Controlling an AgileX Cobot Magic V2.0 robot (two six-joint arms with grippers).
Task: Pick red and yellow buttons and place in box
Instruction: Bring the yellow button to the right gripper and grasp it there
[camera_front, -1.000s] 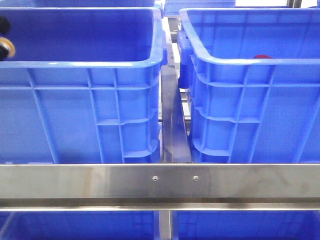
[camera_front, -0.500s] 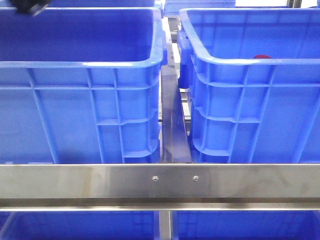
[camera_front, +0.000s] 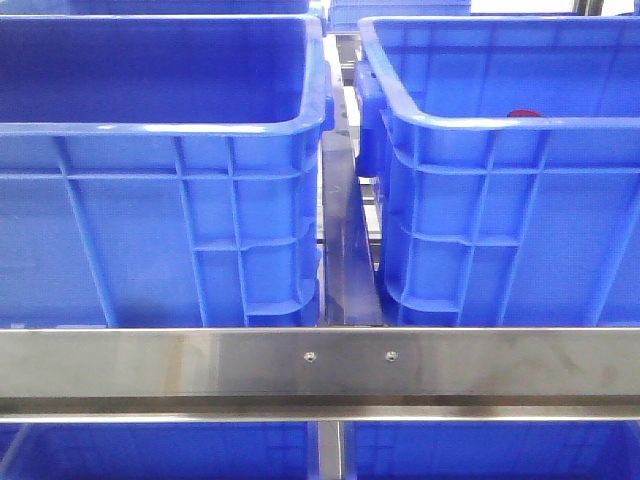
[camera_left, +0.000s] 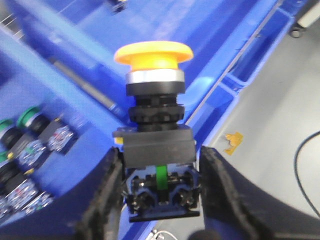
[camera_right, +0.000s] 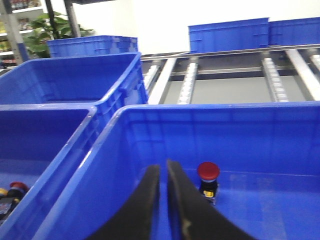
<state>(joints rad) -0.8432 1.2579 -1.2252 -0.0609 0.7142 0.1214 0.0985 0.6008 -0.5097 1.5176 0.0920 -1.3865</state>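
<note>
Left gripper: jaws are clamping the black base of the yellow button, one finger pressing on each side, cap pointing away from the wrist. The button is hanging over the blue edge of a crate, with grey floor showing on one side and a pile of spare switches, some green-capped, lying in a blue bin on the other. Which crate sits beneath cannot be told from this view.

Right gripper: jaws are standing nearly closed with only a thin slit between the fingers, holding nothing. They are hovering short of the red button, which is resting upright on the right box's floor, apart from the fingers.

Front view: neither arm is showing. The left box and the right box are sitting side by side behind a steel rail; a sliver of red cap is peeking over the right box's near rim.

Risks, as judged:
- The yellow button is sitting close to a crate edge; releasing there could be dropping it onto the floor or rim rather than inside.
- The grip is bearing only on the base, so a quick swing could be tilting or slipping the piece.
- The right fingers, moving in, could be knocking the red button over.
</note>
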